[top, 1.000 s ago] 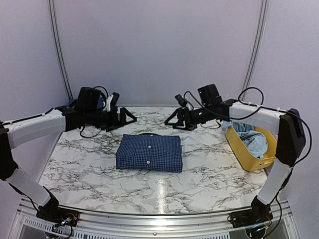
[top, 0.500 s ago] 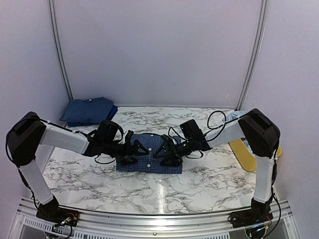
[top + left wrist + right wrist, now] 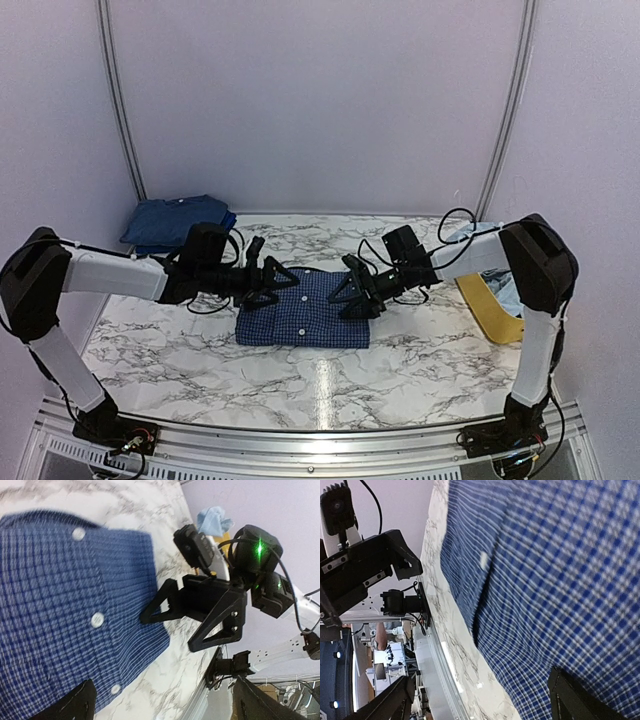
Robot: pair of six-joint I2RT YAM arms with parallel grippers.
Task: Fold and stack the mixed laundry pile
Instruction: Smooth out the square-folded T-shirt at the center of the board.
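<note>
Shirt with small blue checks [image 3: 303, 320] lies folded flat in the middle of the marble table [image 3: 420, 350]. Its long side runs left to right. The left gripper [image 3: 277, 285] is over the shirt's left end and the right gripper [image 3: 343, 297] is over its right end, and the right one is nearer. Each has its fingers spread wide with nothing in them. A pile of dark-blue folded clothes [image 3: 178, 220] sits at the back left, closer to the left arm. I think the shirt should go there next
</note>
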